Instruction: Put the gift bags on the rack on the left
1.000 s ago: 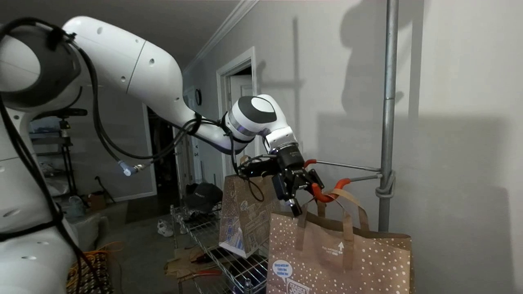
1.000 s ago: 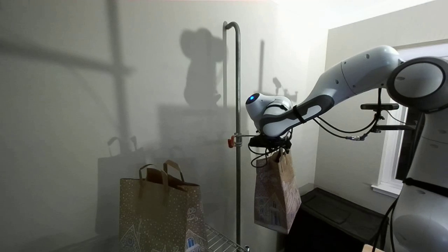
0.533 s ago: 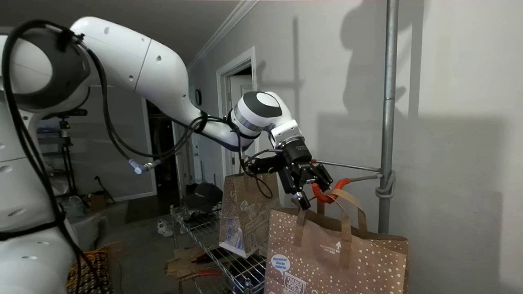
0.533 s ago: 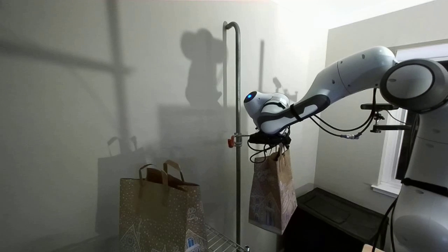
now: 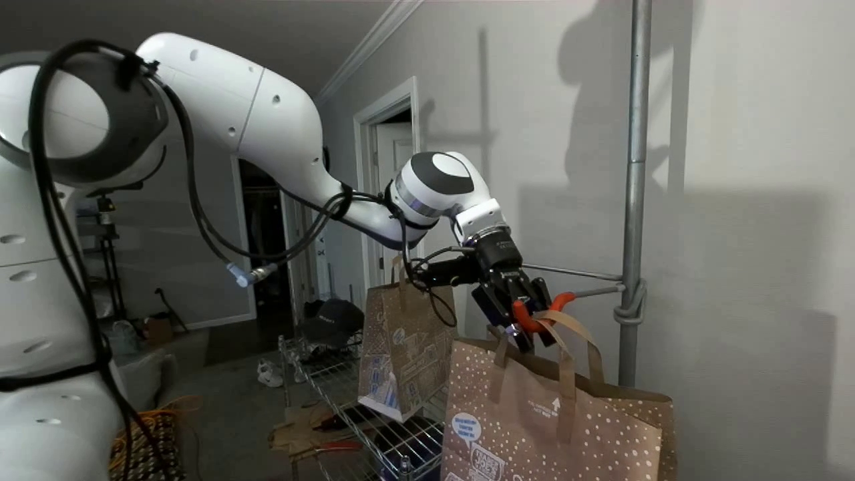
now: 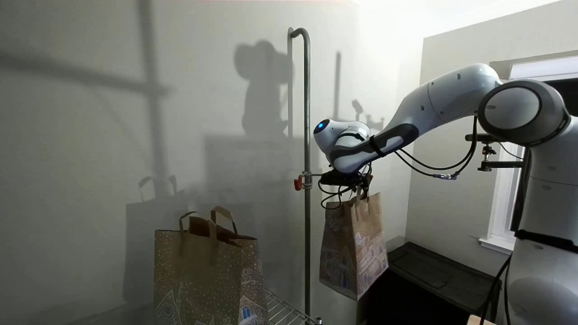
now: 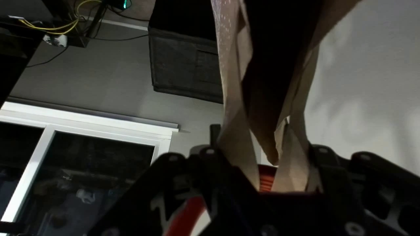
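Note:
A brown speckled gift bag hangs by its paper handles from an orange hook; its far side shows in an exterior view. My gripper reaches down at the hook. In the wrist view the handles run between my gripper's fingers, with orange hook visible behind them. The jaws are partway together with a gap left; whether they press the paper cannot be told. Another gift bag stands upright on the wire rack, also seen as a bag in an exterior view.
A grey upright pole carries the hooks close to the wall. A thin metal hook arm passes behind my gripper. A black cap lies on the rack. A dark box stands beyond the hanging bag.
My gripper has moved towards the hook and its jaws have come closer together around the handles. The hanging bag has swung and turned slightly. The bag on the rack has not moved.

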`<action>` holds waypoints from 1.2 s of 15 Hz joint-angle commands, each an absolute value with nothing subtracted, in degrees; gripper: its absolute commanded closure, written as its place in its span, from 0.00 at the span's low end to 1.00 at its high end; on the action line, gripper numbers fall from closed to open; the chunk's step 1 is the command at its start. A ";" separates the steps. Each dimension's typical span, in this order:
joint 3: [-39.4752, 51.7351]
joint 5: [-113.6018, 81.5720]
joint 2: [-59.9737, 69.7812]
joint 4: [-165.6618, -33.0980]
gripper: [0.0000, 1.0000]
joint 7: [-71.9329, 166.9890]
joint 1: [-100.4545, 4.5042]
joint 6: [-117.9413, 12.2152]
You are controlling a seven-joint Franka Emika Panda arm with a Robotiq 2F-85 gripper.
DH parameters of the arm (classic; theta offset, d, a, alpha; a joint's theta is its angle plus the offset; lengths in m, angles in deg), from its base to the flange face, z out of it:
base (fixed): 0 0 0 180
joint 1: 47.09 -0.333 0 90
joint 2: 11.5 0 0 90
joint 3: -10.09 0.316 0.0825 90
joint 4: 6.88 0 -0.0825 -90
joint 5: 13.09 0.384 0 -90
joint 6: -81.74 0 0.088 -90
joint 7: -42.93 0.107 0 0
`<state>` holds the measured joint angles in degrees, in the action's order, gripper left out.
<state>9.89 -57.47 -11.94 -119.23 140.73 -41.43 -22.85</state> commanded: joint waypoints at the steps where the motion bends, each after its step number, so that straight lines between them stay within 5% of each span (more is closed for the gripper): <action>1: 8.89 -57.21 -10.75 -117.07 0.79 141.92 -42.52 -21.59; 3: 8.66 -54.38 -10.72 -116.32 0.92 141.21 -42.40 -22.31; 7: 8.48 -51.91 -10.89 -114.71 0.99 140.88 -42.59 -22.27; 18: 10.48 -50.44 -15.06 -115.78 0.96 135.22 -46.52 -14.52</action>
